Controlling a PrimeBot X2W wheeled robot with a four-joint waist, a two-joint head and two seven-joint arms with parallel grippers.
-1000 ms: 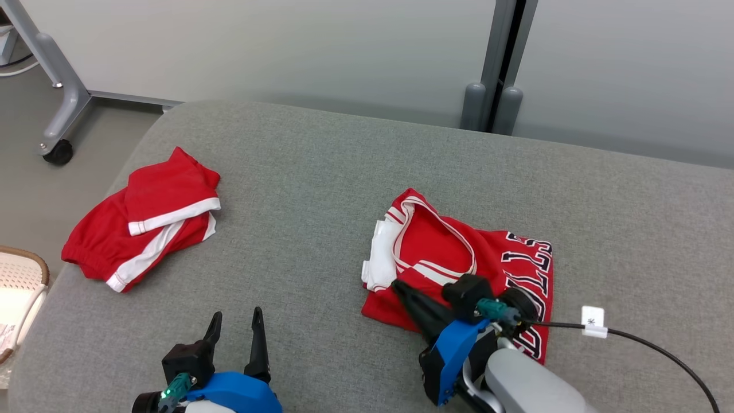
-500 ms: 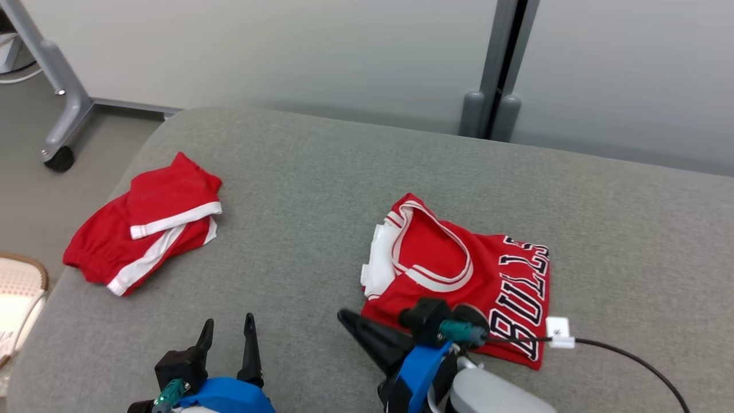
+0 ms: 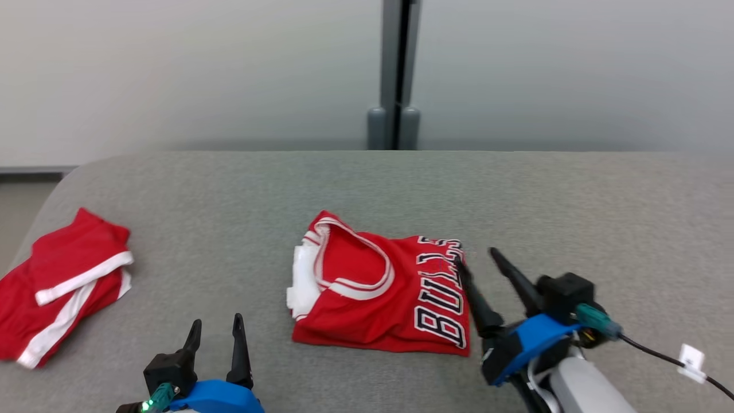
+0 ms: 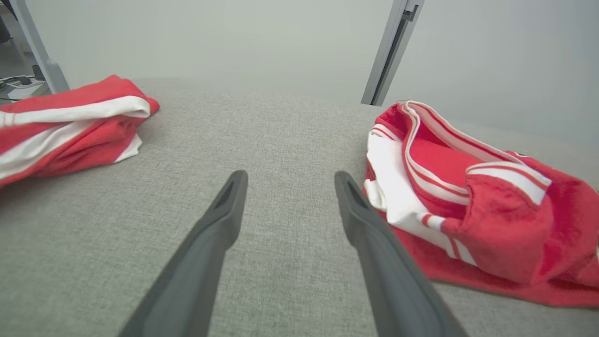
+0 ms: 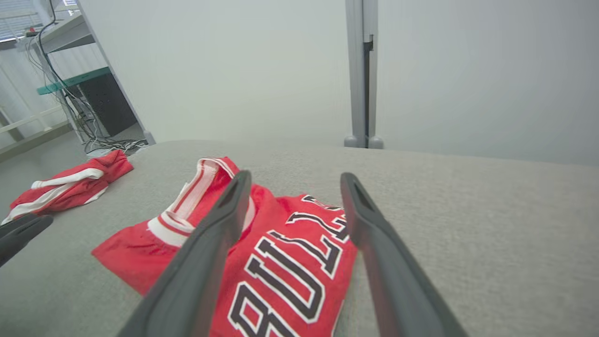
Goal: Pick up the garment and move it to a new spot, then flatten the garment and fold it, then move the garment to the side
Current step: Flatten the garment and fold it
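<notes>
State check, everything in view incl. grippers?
jersey: folded, lying on the table, not held
shorts: loosely folded, at the table's left end, untouched
left gripper: open, empty, above bare table
right gripper: open, empty, at the jersey's right edge

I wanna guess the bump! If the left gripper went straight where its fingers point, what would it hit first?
Probably just the gray padded surface: the left gripper aims into the gap between the red shorts and the red jersey. How steeply it tilts down is unclear.
</notes>
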